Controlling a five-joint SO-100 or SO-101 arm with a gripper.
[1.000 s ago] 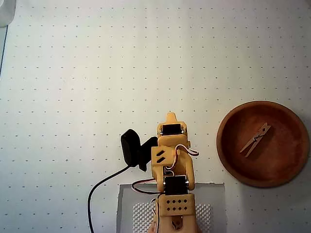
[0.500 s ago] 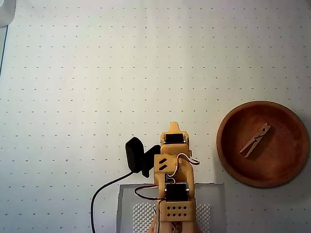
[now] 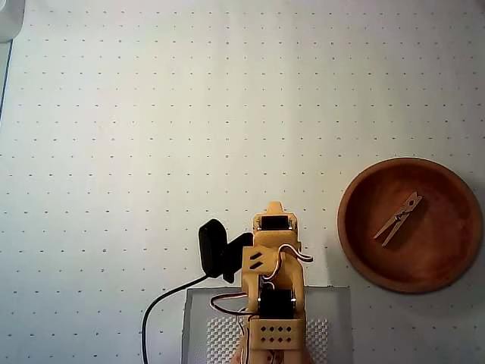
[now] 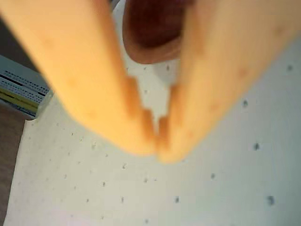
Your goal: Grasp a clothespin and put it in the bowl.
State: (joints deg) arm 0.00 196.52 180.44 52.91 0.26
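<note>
Clothespin (image 3: pixel 398 218) lies diagonally inside the bowl (image 3: pixel 356 250), long axis running near-left to far-right, well to the right of the folded arm in the overhead view, whose pincer (image 4: pixel 157 141) is closed tip to tip on nothing above the dotted surface (image 3: pixel 151 114).

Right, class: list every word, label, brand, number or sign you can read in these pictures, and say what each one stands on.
No text can be read in either view.
Box with yellow and dark stripes, at the left edge of the wrist view: printed rows too blurred to read.
Bowl, clothespin, dotted mat: no writing.
</note>
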